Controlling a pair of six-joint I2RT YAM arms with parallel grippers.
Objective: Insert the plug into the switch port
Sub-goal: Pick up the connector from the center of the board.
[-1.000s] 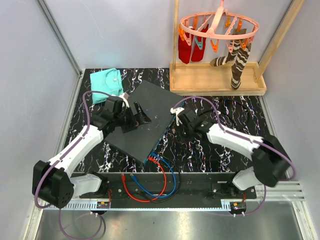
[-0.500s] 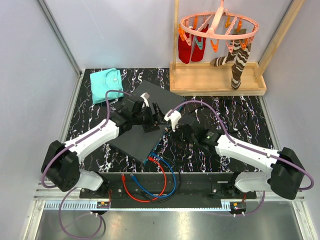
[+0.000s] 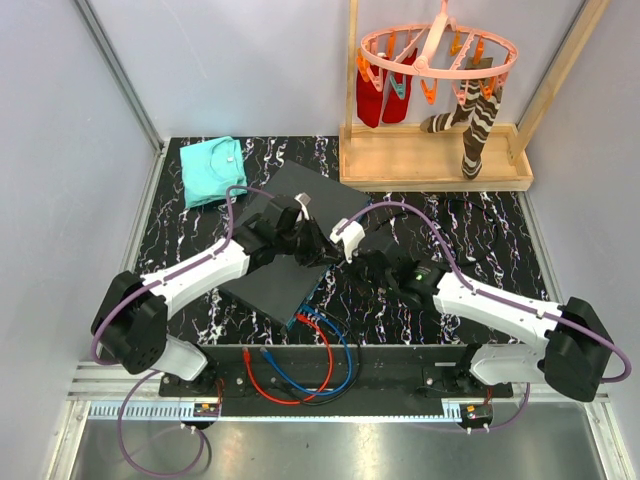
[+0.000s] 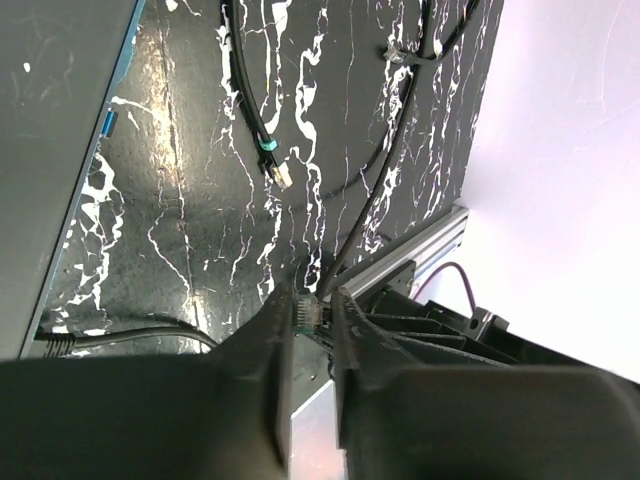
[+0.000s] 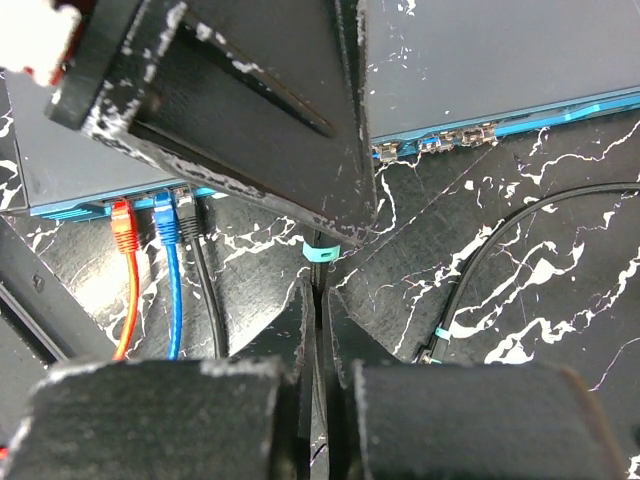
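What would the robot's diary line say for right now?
left fingers: pinching plug | right fingers: pinching black cable | switch: plug not in a port yet

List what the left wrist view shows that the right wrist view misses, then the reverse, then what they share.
Left wrist only: the clear plug pinched by the left gripper, and the aluminium rail. Right wrist only: the right gripper shut on a teal-tied black cable, plus an orange cable and a blue cable plugged into the switch. Both: the switch's teal edge, the marbled tabletop, the left gripper's fingers.
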